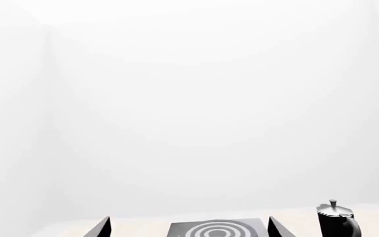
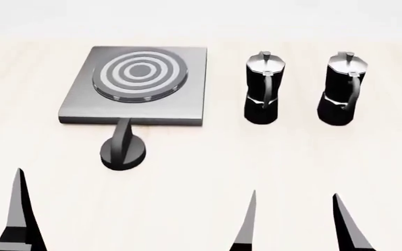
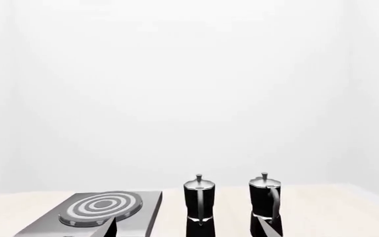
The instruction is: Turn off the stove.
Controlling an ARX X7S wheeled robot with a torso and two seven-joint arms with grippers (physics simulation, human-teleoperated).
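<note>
The stove (image 2: 138,86) is a flat grey square plate with a ringed round burner, lying at the back left of the table. A black round knob (image 2: 123,151) with a raised bar sits at its front edge. My left gripper (image 1: 189,229) is open, its fingers wide apart and nothing between them; the stove (image 1: 219,229) lies beyond them. Only one of its fingers (image 2: 18,214) shows in the head view, near and to the left of the knob. My right gripper (image 2: 295,225) is open and empty, nearer than the pots; in the right wrist view the stove (image 3: 97,210) lies beyond the right gripper (image 3: 186,229).
Two black-and-silver moka pots (image 2: 264,89) (image 2: 342,89) stand upright to the right of the stove, also seen as the pots (image 3: 199,202) (image 3: 265,200). Everything rests on a pale wooden table (image 2: 201,178). White walls lie behind.
</note>
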